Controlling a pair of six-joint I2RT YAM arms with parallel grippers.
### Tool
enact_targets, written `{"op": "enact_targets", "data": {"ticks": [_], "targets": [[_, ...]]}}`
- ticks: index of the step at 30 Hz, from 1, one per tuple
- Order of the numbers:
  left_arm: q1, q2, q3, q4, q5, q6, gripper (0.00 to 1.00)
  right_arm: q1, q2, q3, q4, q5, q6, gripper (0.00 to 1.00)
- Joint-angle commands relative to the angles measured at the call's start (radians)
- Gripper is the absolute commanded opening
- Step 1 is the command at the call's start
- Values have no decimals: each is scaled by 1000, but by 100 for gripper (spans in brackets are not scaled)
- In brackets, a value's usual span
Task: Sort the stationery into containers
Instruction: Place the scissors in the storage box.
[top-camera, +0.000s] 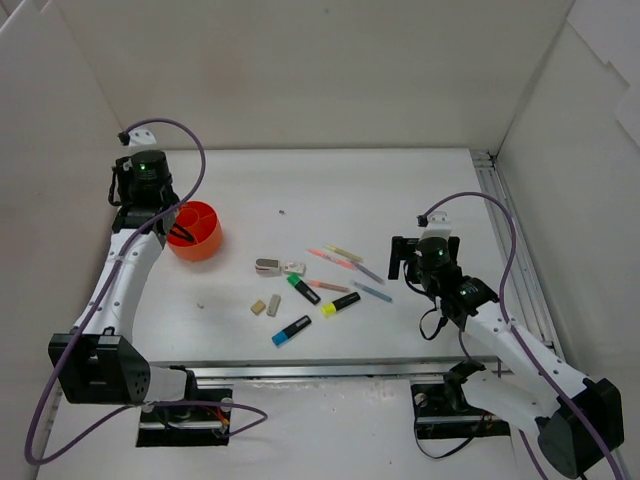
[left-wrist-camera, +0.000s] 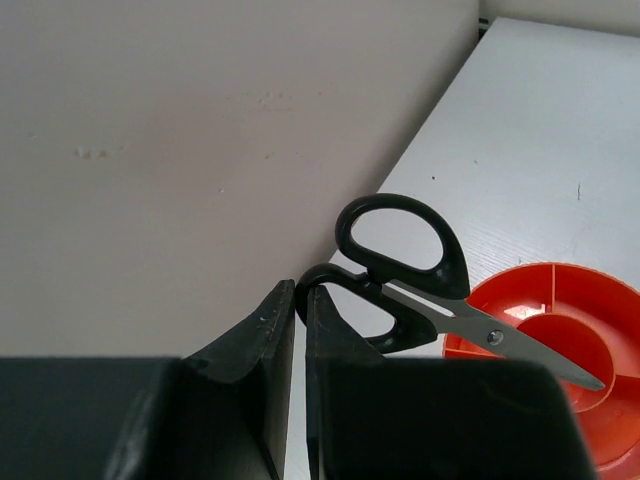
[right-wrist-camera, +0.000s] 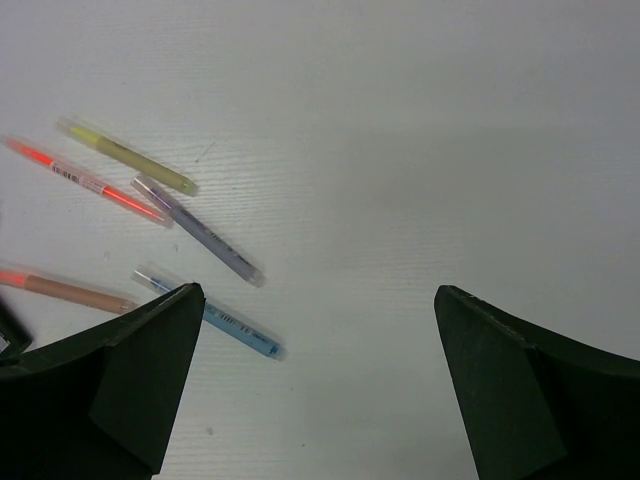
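3 highlighters (top-camera: 303, 288), 5 thin pens (top-camera: 372, 292), 2 beige erasers (top-camera: 258, 307), 2 grey-white pieces (top-camera: 268, 266), 1 scissors (left-wrist-camera: 470, 327), 1 orange holder (top-camera: 207, 248).

Overhead wide — right wrist close, sharing pens (top-camera: 330, 258).

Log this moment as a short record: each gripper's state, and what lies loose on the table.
left gripper: shut on the handle of the black-handled scissors, blades over the round orange-red plastic holder
right gripper: open, empty, above the white table beside the thin pastel pens
loose on table: three black highlighters, five pens, two beige erasers, two grey-white pieces
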Motion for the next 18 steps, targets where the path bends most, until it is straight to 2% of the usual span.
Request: {"op": "enact_targets", "data": {"ticks": [1, 13, 18], "targets": [[-13, 40, 37, 77, -10, 73, 0, 2, -2, 25, 33, 41, -3, 98], [-52, 187, 46, 106, -108, 90, 0, 3, -2, 23, 28, 56, -3, 98], [-93, 268, 77, 114, -209, 117, 0, 3, -12, 19, 28, 57, -3, 98]]}}
